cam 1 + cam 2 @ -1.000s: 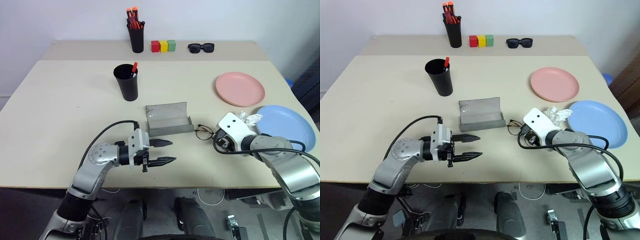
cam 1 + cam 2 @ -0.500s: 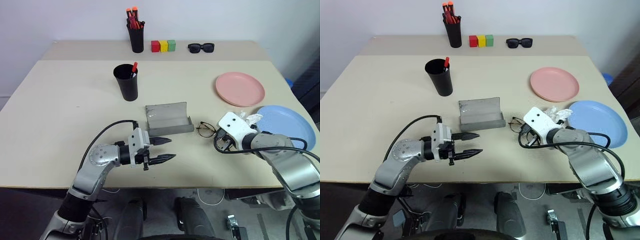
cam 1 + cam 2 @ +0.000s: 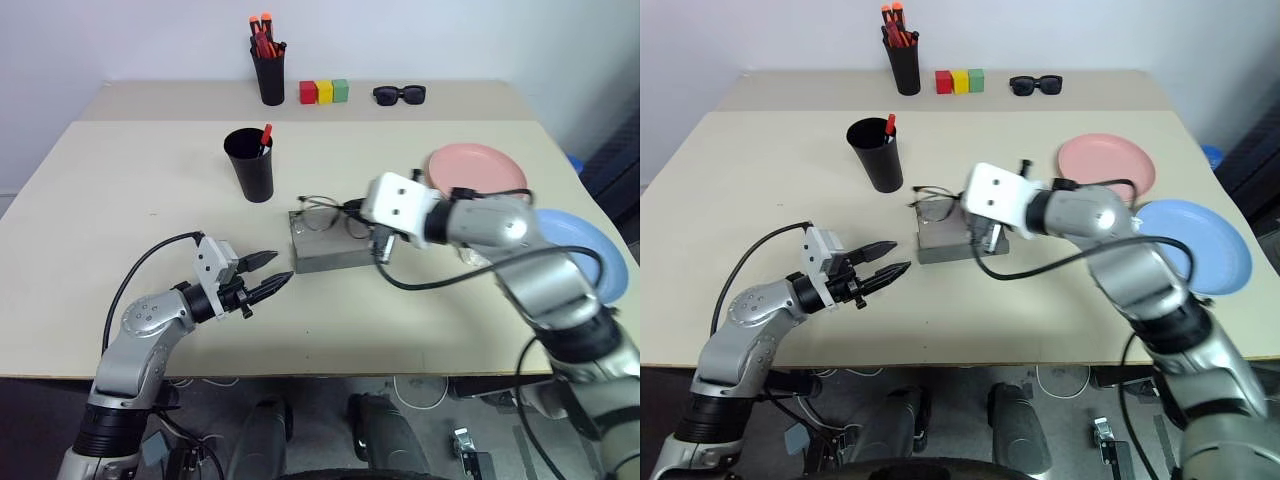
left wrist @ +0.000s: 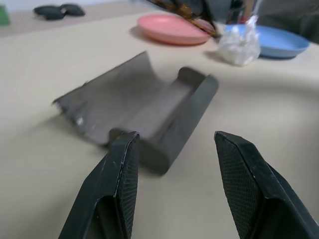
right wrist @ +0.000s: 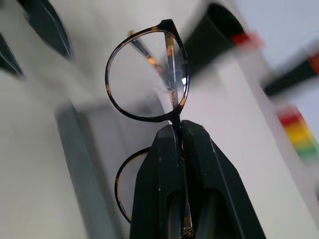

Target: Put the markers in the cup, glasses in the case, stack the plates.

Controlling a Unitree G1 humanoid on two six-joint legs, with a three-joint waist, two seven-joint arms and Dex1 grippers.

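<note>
While pinched at the bridge between the right gripper [image 5: 180, 134]'s closed jaws, glasses [image 3: 322, 211] now lifted off the table [image 3: 120, 200] and carried over the open case [image 3: 335, 245]; ready for lowering in. Left gripper [image 3: 272, 276] pulled back, jaws apart, empty, case just beyond.

Beige table [image 3: 120, 190] with open case [image 3: 335, 250]

The wire-frame glasses [image 3: 322, 209] hung above the open grey case [image 3: 335, 243]. A red marker [image 3: 266, 134] stood in the black cup [image 3: 250, 166]. The pink plate [image 3: 478, 164] and blue plate [image 3: 590, 244] lay apart at the right.
</note>
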